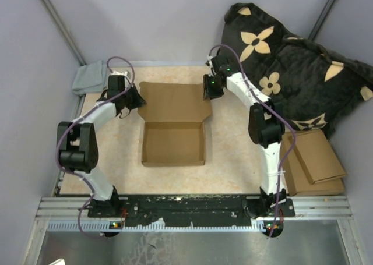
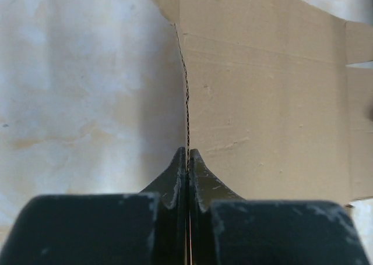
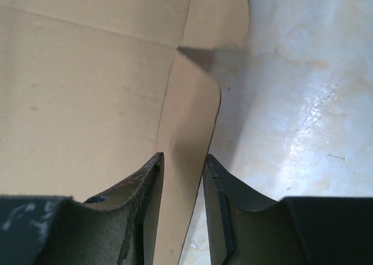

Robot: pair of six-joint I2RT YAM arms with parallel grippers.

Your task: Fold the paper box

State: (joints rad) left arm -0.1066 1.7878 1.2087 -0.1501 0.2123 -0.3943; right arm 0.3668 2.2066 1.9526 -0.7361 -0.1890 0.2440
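The paper box [image 1: 173,125] lies in the middle of the table, its near half formed into a shallow tray, its lid panel flat toward the back. My left gripper [image 1: 135,98] is at the lid's left edge and is shut on that edge; the thin cardboard edge [image 2: 187,96] runs straight between the closed fingers. My right gripper [image 1: 210,91] is at the lid's right side flap [image 3: 189,131], jaws a little apart with the flap between them, the fingers [image 3: 145,183] not pressed on it.
A stack of flat cardboard pieces [image 1: 312,160] lies at the right edge. A black cloth with tan flowers [image 1: 291,61] covers the back right corner. A grey cloth [image 1: 90,77] lies at the back left.
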